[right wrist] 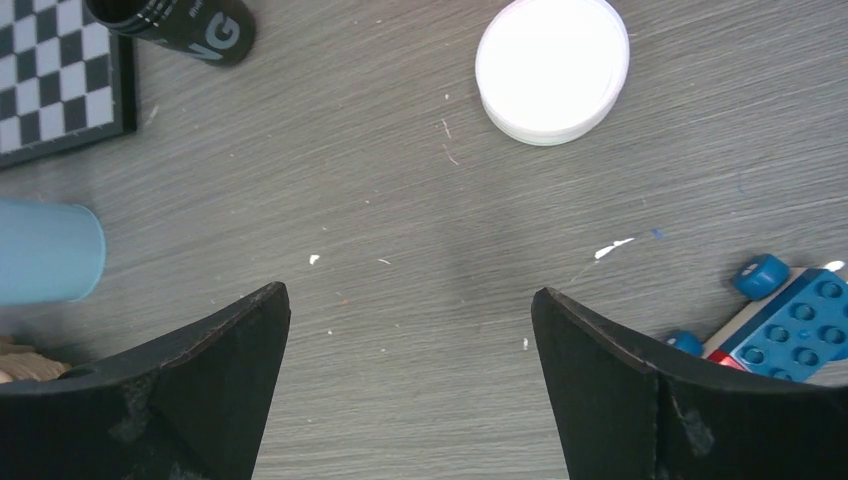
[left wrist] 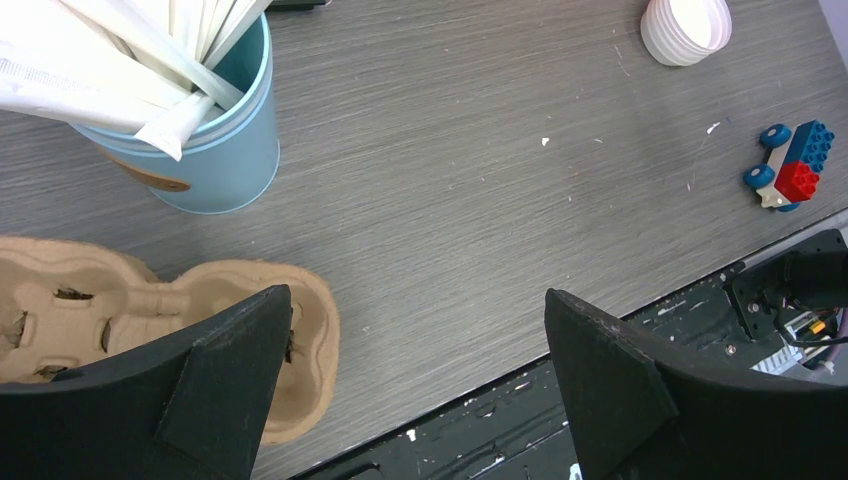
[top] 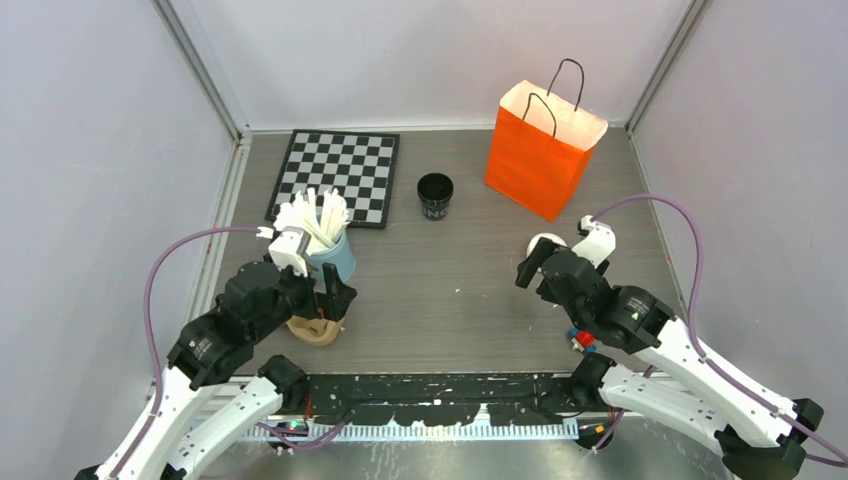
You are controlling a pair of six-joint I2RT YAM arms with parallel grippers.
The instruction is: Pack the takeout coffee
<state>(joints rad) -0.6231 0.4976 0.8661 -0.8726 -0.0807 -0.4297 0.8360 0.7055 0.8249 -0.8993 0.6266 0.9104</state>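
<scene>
One black cup: small, open-topped, pale letters on its side; upright on the table between the chessboard and the orange bag, well apart from both arms.
White lids: one round stack, ribbed down its side; how many it holds cannot be told; apart from the cup, near the right arm.
Cup carrier: one, brown moulded pulp, at the near edge just beside the blue cup.
Blue cup: one, stuffed with white sticks.
Left gripper: fingers spread wide, nothing between them, one over the carrier's end.
Right gripper: fingers spread, over bare table.
Toy brick car: one, blue and red.
</scene>
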